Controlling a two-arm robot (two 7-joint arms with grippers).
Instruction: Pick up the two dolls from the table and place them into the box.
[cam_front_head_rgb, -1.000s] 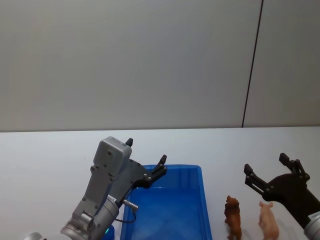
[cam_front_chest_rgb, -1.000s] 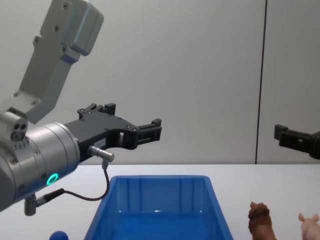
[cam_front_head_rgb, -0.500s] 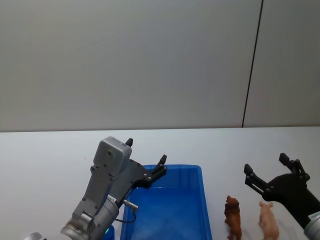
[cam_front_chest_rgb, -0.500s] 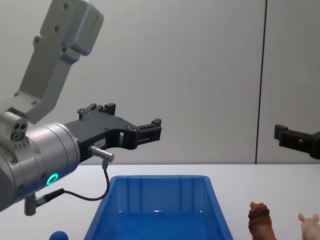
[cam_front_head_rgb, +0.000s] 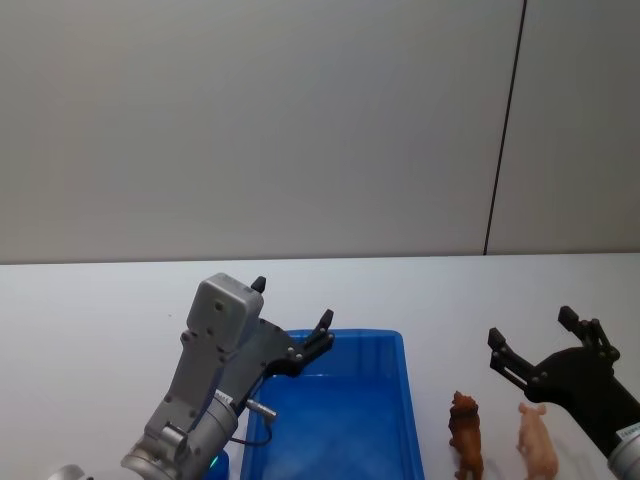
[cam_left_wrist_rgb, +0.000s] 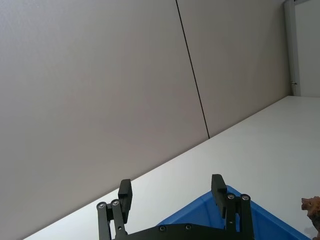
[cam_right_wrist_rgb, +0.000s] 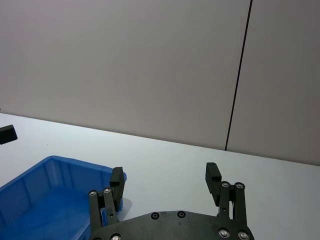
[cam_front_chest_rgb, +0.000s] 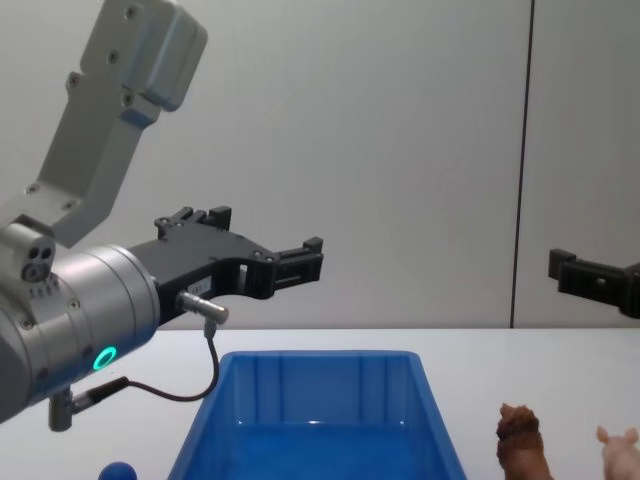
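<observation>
Brown shaggy-headed toy animal figure (cam_front_head_rgb: 465, 436) and pale pink pig-like toy figure (cam_front_head_rgb: 538, 447) both stand on the flat white tabletop (cam_front_head_rgb: 90, 330). They're at 3 o'clock of the bright blue open-top ribbed plastic bin (cam_front_head_rgb: 365, 352), pig just beside the brown one at its 3 o'clock, not touching. Left gripper (cam_front_head_rgb: 292, 302) hangs over the bin's 11 o'clock corner, fingers spread, empty; right gripper (cam_front_head_rgb: 531, 327) is raised at 12 o'clock of the two figures, fingers likewise spread wide, holding nothing.
</observation>
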